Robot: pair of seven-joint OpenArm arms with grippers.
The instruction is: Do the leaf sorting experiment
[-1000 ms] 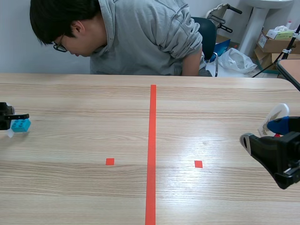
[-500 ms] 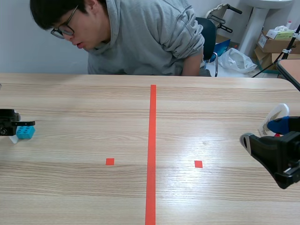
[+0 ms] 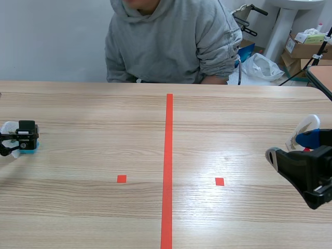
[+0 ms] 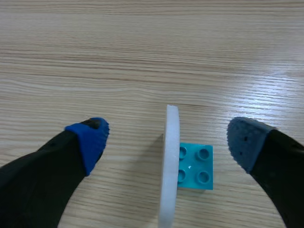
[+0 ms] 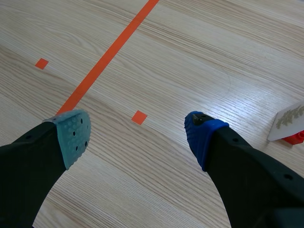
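The right hand [image 5: 137, 135] sits low at the lower right of the scene frame, exactly where it was a second ago. Its fingers are spread wide and it holds nothing. Just beside it stands a white leaf card [image 5: 289, 121] on a red brick [image 5: 295, 137], untouched.

At the far left edge of the scene frame, the left hand [image 3: 21, 137] has changed. A second ago the teal brick [image 4: 195, 166] stuck out past its fingers. Now the hand has swung round over the brick and is released, its two pads wide apart. A white card [image 4: 172, 156] stands on edge between them, touching neither pad, with the brick at its foot on the table [image 3: 233, 119]. The wrist view shows only the card's rim, so its picture cannot be read.

At the top of the frame, the person [image 3: 171, 41] has straightened up from a lean over the table.

The left card now appears to be set down on its side of the red line. The sorting probably turns next to the card on the right, which the open right hand is near enough to take.
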